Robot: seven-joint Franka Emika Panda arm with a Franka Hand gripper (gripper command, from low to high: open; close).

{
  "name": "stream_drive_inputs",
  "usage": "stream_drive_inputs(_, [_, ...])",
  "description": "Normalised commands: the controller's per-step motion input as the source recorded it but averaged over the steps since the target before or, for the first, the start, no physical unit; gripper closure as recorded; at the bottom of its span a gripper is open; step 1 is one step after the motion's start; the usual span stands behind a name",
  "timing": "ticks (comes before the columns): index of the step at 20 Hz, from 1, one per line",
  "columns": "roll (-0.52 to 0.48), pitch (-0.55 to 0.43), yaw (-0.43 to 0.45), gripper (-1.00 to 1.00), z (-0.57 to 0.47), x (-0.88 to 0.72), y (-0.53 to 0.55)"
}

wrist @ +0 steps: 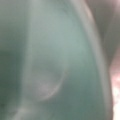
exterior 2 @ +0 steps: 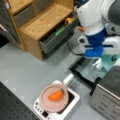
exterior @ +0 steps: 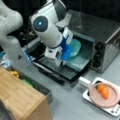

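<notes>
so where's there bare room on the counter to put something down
Bare grey counter lies between the wooden cabinet and the pink plate holding the carrot. In a front view there is more bare counter between cabinet and hot plate. It is crowded at the open toaster oven, where the gripper is at the teal plate over the lowered door.

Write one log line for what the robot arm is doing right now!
gripper: at round teal plate on the open toaster oven tray | orange carrot: on pink plate, apart | wooden shelf: untouched
</notes>
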Motion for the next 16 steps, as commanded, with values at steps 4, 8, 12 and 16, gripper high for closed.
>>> stream_drive_inputs(4, [0.041,-0.189,-0.153,-1.0,-0.02,-0.18,0.06])
stream_drive_inputs(8, [0.006,-0.139,-0.152,-1.0,0.1,-0.08,0.0])
stream_drive_inputs(12, [-0.032,-0.066,-0.125,-1.0,0.17,0.03,-0.06])
stream_drive_inputs(16, [-0.074,-0.002,-0.068,-1.0,0.18,0.15,-0.06])
